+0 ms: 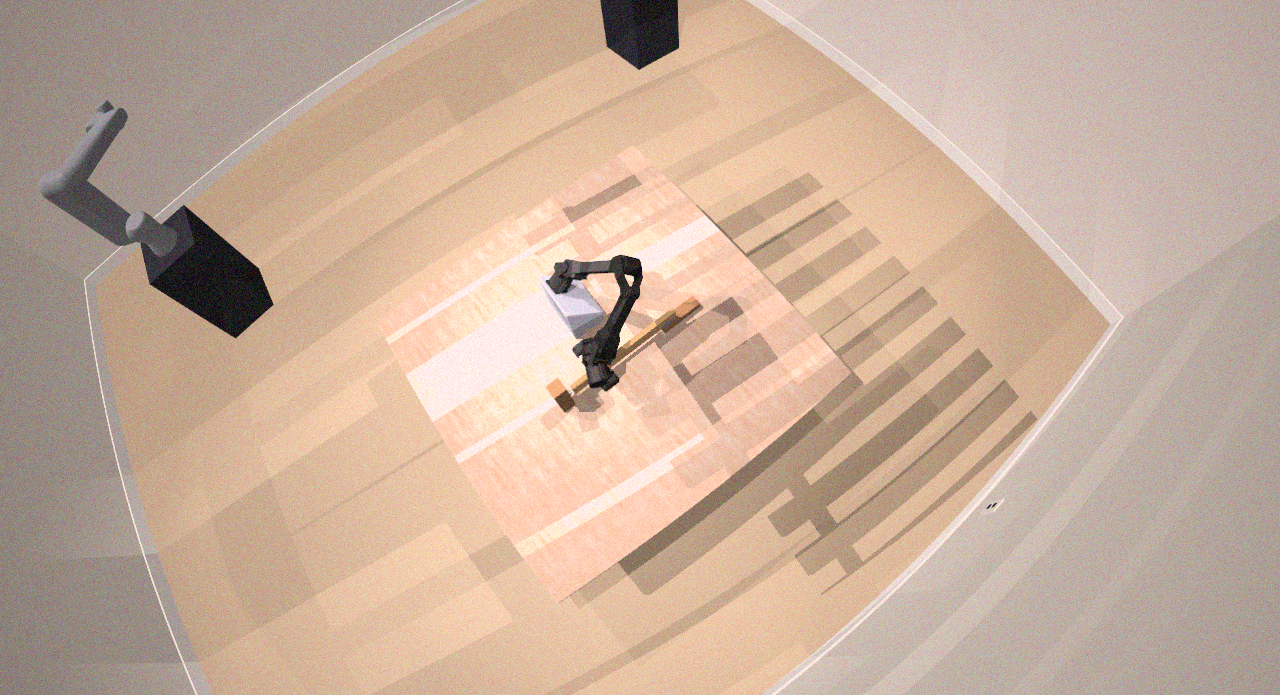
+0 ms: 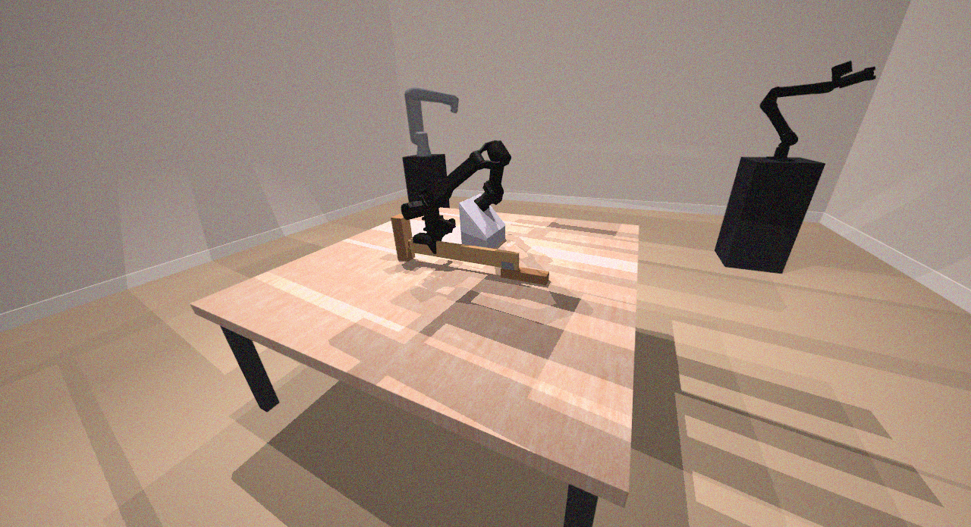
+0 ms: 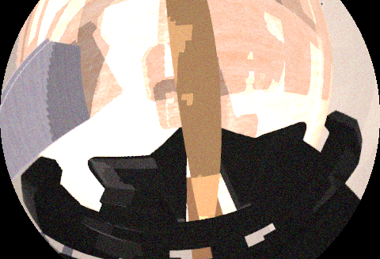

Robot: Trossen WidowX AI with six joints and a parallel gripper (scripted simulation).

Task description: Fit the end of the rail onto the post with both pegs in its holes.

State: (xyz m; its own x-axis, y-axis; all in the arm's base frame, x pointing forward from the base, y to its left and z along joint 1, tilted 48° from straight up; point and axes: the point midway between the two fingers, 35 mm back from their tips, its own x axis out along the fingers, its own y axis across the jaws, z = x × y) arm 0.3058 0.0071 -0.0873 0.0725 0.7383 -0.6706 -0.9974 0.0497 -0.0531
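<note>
The long wooden rail [image 1: 640, 338] [image 2: 475, 254] [image 3: 199, 73] runs raised above the table from the post to the low footboard block [image 1: 688, 307] [image 2: 532, 276]. It looks about level, its far end at the grey bracket [image 2: 507, 265]. Its near end is very close to the upright wooden post [image 1: 559, 394] [image 2: 401, 239]; a touch or small gap cannot be told. The pegs and holes cannot be made out. My gripper [image 1: 601, 373] [image 2: 428, 244] [image 3: 193, 129] is shut on the rail near its post end, one finger on each side.
The arm's pale grey wedge base [image 1: 575, 306] [image 2: 480, 225] [image 3: 65, 89] stands beside the rail on the wooden table [image 1: 572, 548] [image 2: 380, 334]. Two black pedestals [image 1: 210, 279] [image 2: 770, 214] with other arms stand on the floor away from the table.
</note>
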